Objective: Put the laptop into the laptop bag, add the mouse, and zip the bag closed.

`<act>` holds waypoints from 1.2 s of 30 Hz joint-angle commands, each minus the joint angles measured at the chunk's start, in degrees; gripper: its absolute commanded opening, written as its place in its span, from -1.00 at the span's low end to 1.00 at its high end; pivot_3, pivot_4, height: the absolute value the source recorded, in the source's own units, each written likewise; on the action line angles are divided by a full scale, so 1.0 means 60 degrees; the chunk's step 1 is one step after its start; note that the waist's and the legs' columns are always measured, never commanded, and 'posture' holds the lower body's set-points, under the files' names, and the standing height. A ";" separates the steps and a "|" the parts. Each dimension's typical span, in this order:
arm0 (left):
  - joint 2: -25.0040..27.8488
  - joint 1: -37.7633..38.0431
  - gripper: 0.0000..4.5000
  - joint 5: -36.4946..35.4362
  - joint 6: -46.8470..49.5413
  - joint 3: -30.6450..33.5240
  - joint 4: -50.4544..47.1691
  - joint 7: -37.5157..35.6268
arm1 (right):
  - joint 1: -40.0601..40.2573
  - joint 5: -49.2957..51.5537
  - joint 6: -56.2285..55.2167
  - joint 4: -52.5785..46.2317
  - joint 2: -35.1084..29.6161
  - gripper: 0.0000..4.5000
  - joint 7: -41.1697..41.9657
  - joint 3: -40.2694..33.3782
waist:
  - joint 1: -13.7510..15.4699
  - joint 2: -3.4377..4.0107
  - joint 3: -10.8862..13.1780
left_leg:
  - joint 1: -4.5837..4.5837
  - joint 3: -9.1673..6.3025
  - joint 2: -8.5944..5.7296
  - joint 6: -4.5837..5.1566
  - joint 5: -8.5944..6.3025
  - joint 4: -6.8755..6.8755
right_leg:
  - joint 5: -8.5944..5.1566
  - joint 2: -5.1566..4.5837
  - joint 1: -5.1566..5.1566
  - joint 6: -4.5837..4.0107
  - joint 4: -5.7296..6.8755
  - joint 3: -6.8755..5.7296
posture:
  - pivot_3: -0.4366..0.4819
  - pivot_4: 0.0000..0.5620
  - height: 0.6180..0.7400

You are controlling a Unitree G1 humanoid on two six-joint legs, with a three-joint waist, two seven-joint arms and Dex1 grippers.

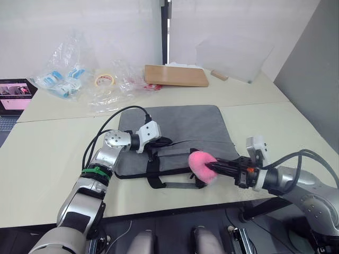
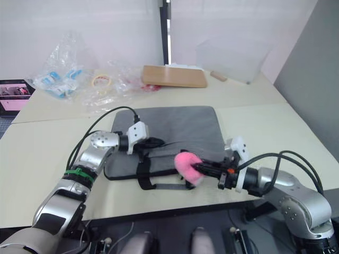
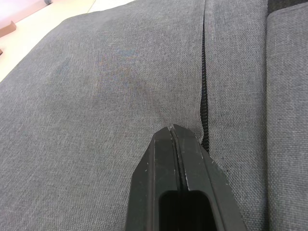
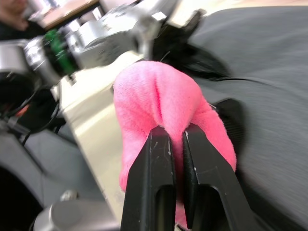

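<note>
My right gripper (image 1: 212, 166) pinches the pink soft object (image 1: 202, 165) over the laptop bag (image 1: 185, 127); left gripper (image 3: 174, 130) pressed together on the bag.

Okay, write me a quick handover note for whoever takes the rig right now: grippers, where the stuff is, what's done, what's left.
Left gripper: fingers pressed shut, tips on the grey laptop bag beside its black zip line.
Right gripper: shut on a pink soft object, held at the bag's near edge by the black strap handles.
The bag lies flat on the table; its contents cannot be seen.
Laptop and white mouse: an open laptop is at the table's far left edge, no mouse seen, so I cannot confirm either is packed.
Left to do: check whether laptop and mouse are packed, and whether the zip is fully closed.
</note>
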 commanded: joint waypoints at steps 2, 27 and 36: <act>0.0229 0.1055 -1.00 0.0912 0.0510 -0.0697 0.1021 -0.0189 | 0.0414 0.1215 0.0346 0.0210 0.0295 -1.00 -0.0956 -0.1388 | -0.0042 0.0018 -0.0035 | 0.0012 -0.0003 0.0007 0.0003 -0.0002 -0.0002 | 0.0000 0.0006 0.0008 -0.0001 0.0002 0.0003 | -0.05 -0.47 1.00; 0.0304 0.0776 -1.00 0.1138 0.0128 -0.0799 0.1325 -0.0226 | 0.0308 -0.0271 -0.0773 0.2430 -0.0024 -1.00 -0.1386 -0.2531 | -0.0197 0.0070 -0.0105 | 0.0158 0.0008 0.0044 0.0046 -0.0033 -0.0070 | -0.0095 0.0014 0.0250 0.0116 -0.0128 0.0005 | -0.05 -0.47 1.00; 0.0331 0.0780 -1.00 0.1133 0.0096 -0.0856 0.1252 -0.0371 | -0.1569 -0.2238 -0.1776 0.3753 0.0329 -1.00 -0.2200 -0.1360 | -0.0218 0.0077 -0.0109 | 0.0158 0.0013 0.0034 0.0046 -0.0033 -0.0068 | -0.0094 0.0013 0.0248 0.0117 -0.0129 0.0008 | -0.05 -0.47 1.00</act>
